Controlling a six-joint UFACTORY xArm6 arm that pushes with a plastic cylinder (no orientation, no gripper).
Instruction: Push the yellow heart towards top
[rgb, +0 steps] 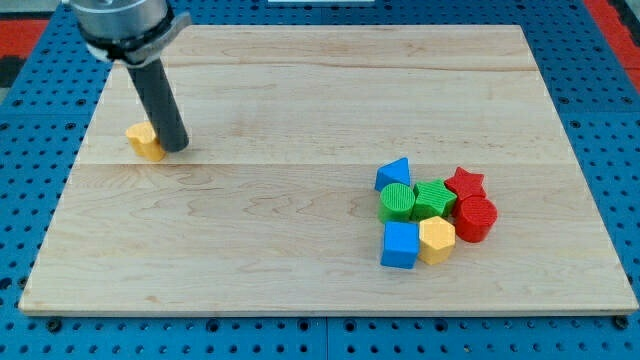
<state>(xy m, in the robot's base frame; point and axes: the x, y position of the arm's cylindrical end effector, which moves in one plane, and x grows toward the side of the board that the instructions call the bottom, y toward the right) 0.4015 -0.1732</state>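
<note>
The yellow heart (145, 142) lies on the wooden board (300, 200) near the view's left edge, partly hidden by the rod. My tip (177, 148) rests on the board right against the heart's right side, level with its lower half. The dark rod rises from there up to the arm's head at the view's top left.
A cluster of blocks sits at the view's lower right: a blue triangle (393, 173), a green cylinder (397, 202), a green star (433, 197), a red star (465, 183), a red cylinder (476, 218), a blue cube (400, 245) and a yellow hexagon (436, 240).
</note>
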